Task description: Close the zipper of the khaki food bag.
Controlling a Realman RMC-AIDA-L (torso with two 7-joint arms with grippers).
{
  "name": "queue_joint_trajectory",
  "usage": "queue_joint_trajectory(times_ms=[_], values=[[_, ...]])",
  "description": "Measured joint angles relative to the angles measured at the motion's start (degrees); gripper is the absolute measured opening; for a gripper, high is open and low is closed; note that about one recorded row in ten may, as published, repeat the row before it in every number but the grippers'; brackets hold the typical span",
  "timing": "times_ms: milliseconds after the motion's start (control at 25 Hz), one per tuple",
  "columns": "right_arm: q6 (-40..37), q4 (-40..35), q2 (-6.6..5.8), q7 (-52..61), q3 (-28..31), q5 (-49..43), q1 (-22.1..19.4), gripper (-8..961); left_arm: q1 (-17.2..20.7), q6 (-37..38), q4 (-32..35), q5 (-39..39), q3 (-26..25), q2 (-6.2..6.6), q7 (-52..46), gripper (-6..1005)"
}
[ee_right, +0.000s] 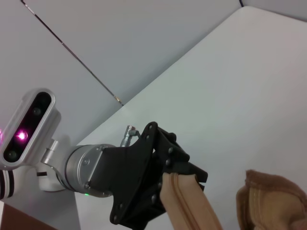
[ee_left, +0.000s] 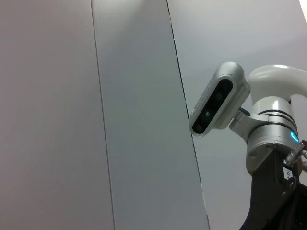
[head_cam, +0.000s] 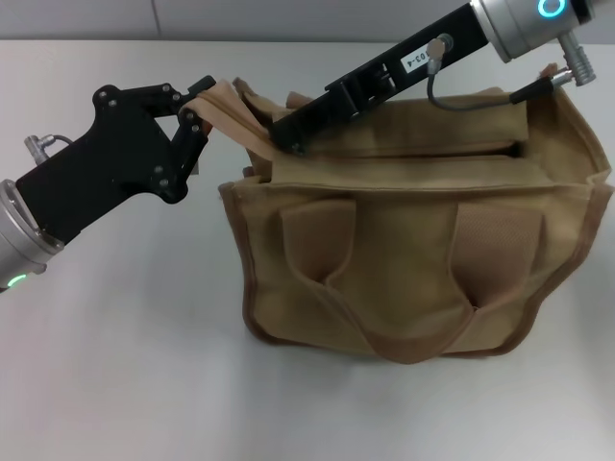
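- Head view: the khaki food bag stands upright on the white table, its long top running left–right across the view. The zipper follows that same axis along the top; a dark open slot shows toward the bag's right end, so that stretch at least looks unzipped.
- Head view: the left gripper sits at the bag's left end, fingers pinched together on the end tab – the strap is pulled up and out to the left, taut. Judged: it anchors the bag.
- Head view: the right gripper comes in from upper right, lying almost along the zipper line, tip down on the bag's top near the left end, just beside the held tab. Can't tell whether its fingers are apart or together, and the pull tab isn't visible – probably under the tip.
- Key relation, judged: open stretch lies to the right of the right gripper's tip, so a closing pull would run along the bag's long axis, away from the left gripper's anchor.
- Left wrist view: only grey wall panels and the right arm's wrist with its camera – no bag, no fingers.
- Right wrist view: the left gripper clamped on the tan tab, a bag corner just beside it, the table beyond.
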Motion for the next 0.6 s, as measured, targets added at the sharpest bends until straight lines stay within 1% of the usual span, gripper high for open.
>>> queue_joint_trajectory(times_ms=[80,320,480,600], values=[[-0.1,-1.2,0.10,-0.5,0.0,0.0,-0.6,201,0.0,-0.1,0.0,0.0,0.0,0.00,0.0,61],[-0.1,-4.3,0.79,-1.4,0.1,0.1,-2.4,80,0.0,-0.4,0.0,-0.1,-0.1,0.00,0.0,62],[-0.6,-6.4,0.86,-1.4,0.1,0.7,-3.8,-3,0.0,-0.6,0.0,-0.2,-0.7,0.04,0.0,63],[-0.7,-7.4,0.84,-1.4,0.1,1.2,-4.4,-2,0.1,-0.6,0.0,-0.2,-0.9,0.06,0.0,64]])
